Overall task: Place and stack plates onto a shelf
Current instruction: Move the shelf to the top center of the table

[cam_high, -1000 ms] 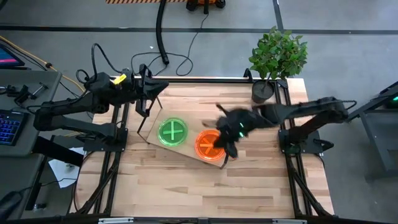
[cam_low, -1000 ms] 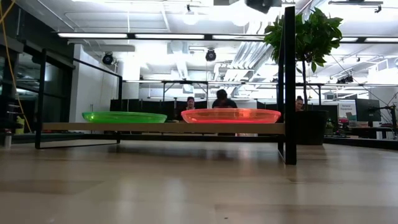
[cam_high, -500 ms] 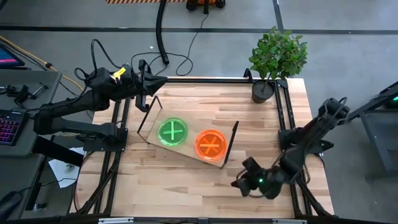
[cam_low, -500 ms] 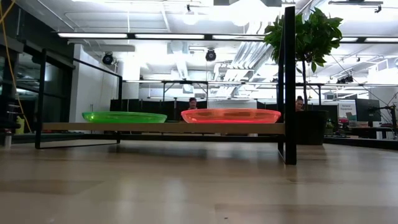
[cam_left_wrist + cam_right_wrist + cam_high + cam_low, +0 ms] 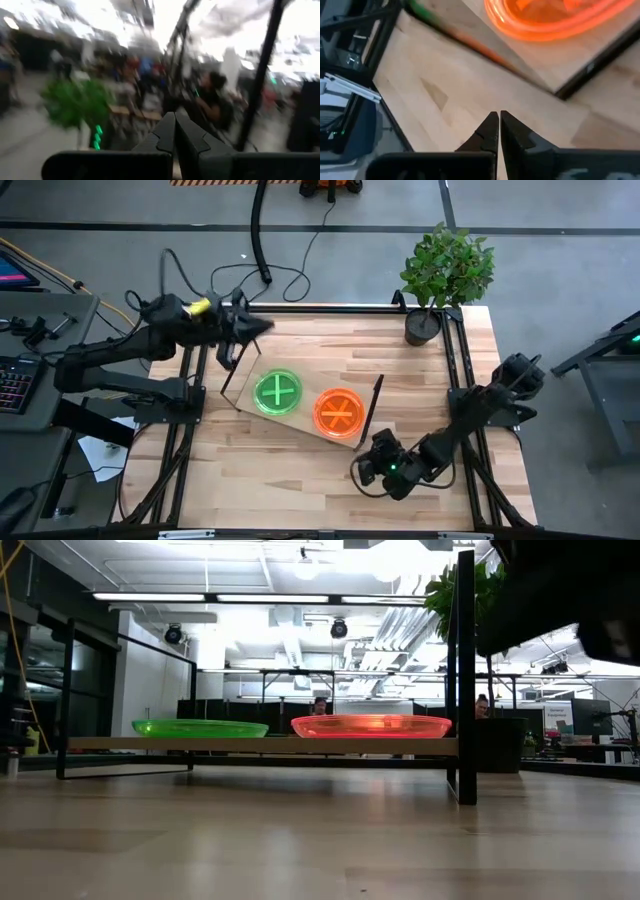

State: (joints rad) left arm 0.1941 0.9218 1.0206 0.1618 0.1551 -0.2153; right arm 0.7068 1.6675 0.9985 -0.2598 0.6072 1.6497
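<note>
Left hand [image 5: 240,330] hangs closed and empty at the far-left corner of the surface [image 5: 420,395], just beyond the shelf's left black frame; its wrist view shows the two fingers pressed tip to tip with only the room beyond them. Going rightward, the shelf [image 5: 305,424] lies slantwise across the middle of the surface, its long axis running from far-left to near-right. On its board the green plate [image 5: 277,392] sits toward the left end and the orange plate [image 5: 339,411] beside it toward the right end, side by side, not stacked. Right hand [image 5: 366,470] is low over the near-right part of the surface, just off the shelf's right end, fingers shut on nothing. From it the orange plate lies a little up and to the left, past the right frame, so this arm looks the nearer one for any further move on that plate; no loose plate shows on the surface.
</note>
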